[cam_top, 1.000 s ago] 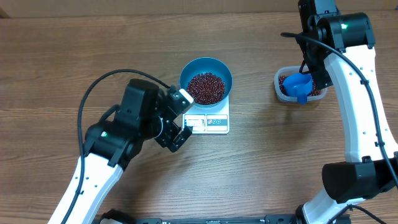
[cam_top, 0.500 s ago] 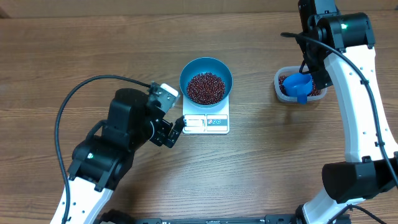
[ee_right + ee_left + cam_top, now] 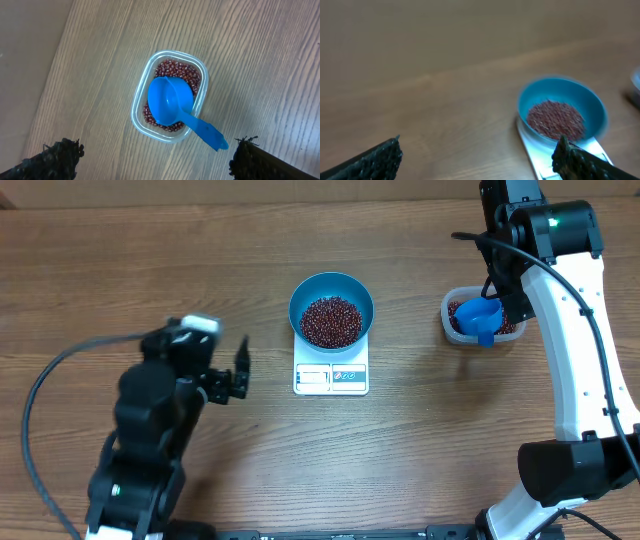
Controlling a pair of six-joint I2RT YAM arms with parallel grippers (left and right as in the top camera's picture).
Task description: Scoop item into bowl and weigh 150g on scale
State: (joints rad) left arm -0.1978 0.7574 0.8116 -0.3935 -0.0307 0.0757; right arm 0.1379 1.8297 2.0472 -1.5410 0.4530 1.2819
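While beans are being borne by the bowl on the scale, left gripper and right gripper are being held spread, empty.

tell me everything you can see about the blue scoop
The scoop is bright blue and looks like smooth plastic, with a round cup and a short flat handle. It lies in the clear tub, with its cup resting on the red-brown beans. The handle slants out over one corner of the tub's rim. No gripper holds it, and nothing else touches it.
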